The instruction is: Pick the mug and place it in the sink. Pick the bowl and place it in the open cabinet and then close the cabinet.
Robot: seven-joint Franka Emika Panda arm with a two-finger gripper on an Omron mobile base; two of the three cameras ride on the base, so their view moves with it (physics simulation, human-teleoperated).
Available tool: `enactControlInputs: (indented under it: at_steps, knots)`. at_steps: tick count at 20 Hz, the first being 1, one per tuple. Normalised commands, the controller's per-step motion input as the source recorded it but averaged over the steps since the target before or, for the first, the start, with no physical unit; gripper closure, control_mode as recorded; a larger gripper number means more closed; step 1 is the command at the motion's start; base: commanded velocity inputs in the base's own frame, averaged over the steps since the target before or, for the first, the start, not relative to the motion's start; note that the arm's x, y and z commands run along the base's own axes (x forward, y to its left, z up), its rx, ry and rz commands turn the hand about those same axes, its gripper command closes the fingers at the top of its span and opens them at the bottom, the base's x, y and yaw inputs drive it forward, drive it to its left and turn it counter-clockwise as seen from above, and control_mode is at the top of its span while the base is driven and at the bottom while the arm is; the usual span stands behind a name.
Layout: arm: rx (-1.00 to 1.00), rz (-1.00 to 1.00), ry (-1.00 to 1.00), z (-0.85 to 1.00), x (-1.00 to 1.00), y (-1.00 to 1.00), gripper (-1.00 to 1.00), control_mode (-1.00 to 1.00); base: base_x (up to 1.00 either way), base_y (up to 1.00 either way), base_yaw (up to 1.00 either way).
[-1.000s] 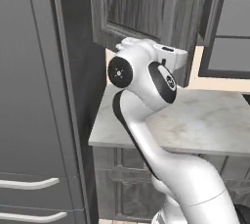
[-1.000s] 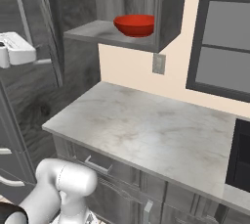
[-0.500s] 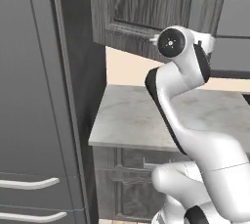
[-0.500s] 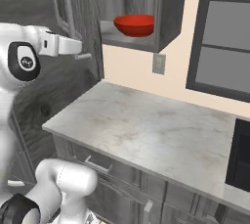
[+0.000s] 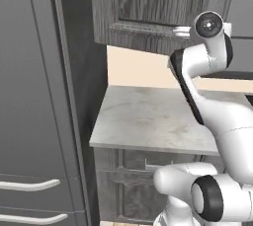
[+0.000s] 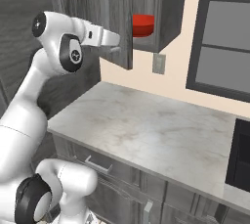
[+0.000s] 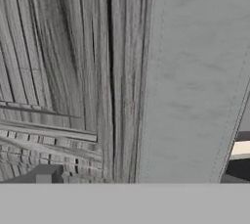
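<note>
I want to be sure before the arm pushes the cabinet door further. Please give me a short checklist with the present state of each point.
1. Bowl sits on the shelf inside the cabinet: ok.
2. Nothing sticks out past the shelf edge into the door's path: cannot tell, the door hides part of the bowl.
3. Tool is at the door's outer face: ok; real contact: cannot tell.
4. Tool carries nothing: ok, jaws are open.
5. Door fully closed: not ok, it stands partly open.
6. Counter under the door has nothing to hit: ok.
</note>
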Motion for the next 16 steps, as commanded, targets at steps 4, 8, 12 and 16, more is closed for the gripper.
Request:
enactControlInputs:
  at_steps: [4, 8, 12, 16]
  knots:
    - [0.00, 0.15, 0.00, 0.00, 0.65, -0.33, -1.00, -1.00, 0.00, 0.00, 0.00]
    - [0.00, 0.14, 0.00, 0.00, 0.59, -0.26, -1.00, -1.00, 0.00, 0.00, 0.00]
    - [0.00, 0.13, 0.05, 0.00, 0.67, -0.25, -1.00, -1.00, 0.00, 0.00, 0.00]
    - [0.00, 0.11, 0.20, -0.05, 0.69, -0.14, -1.00, -1.00, 0.00, 0.00, 0.00]
